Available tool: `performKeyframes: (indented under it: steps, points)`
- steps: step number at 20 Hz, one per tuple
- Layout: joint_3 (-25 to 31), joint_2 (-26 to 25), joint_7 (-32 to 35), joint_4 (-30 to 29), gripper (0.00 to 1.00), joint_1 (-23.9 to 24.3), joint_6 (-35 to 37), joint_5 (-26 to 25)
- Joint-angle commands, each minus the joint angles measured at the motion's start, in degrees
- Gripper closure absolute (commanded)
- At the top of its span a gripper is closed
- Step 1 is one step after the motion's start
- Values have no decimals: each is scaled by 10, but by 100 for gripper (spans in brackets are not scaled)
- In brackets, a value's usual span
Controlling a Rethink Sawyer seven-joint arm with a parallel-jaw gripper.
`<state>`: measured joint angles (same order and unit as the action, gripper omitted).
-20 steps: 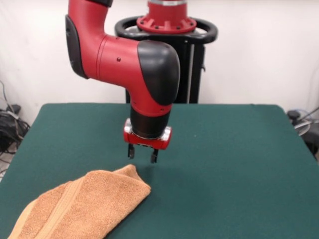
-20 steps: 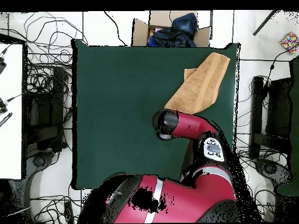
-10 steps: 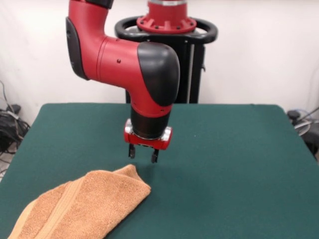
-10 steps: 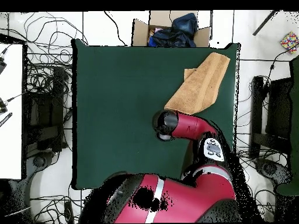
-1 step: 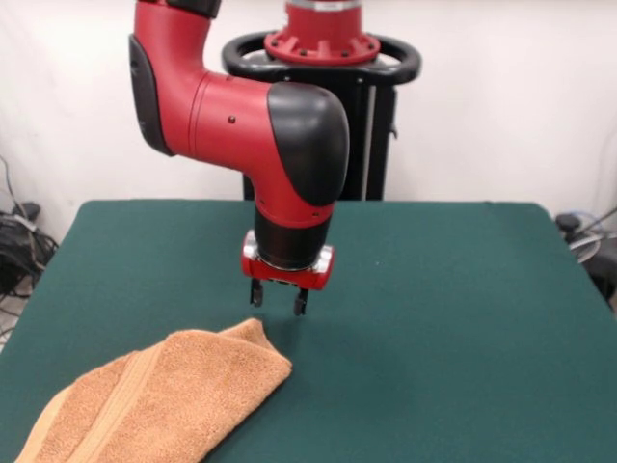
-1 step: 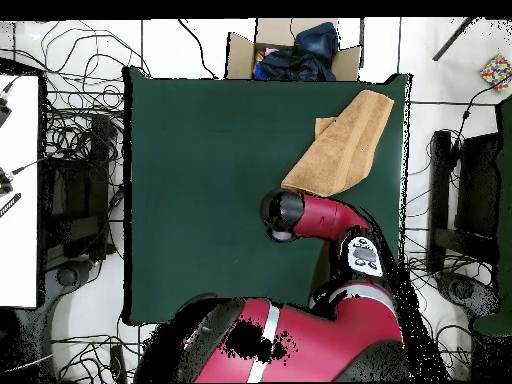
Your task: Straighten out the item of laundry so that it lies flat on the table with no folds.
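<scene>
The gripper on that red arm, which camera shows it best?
The front view: the gripper hangs open above the table, just beyond the folded towel, holding nothing. In the overhead view the arm's own wrist hides it.

The orange-tan terry towel point(image 5: 159, 400) lay folded into a long, bunched strip at the lower left of the front view, a woven band running along it. It rested on the dark green table point(image 5: 453, 318), near the edge, far from flat.

A cardboard box point(image 6: 292, 50) of dark clothes sits beyond the table, cables point(image 6: 85, 130) alongside.
</scene>
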<state>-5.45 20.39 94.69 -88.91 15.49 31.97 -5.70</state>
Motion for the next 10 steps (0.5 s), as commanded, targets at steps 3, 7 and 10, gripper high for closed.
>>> performKeyframes:
  steps: [3,7,10]
  points:
    - [28,-10,59,-8,0,-22,-48,-27]
    - [26,-8,65,-10,0,-29,-62,-31]
    - [21,-8,70,-8,0,-37,-75,-33]
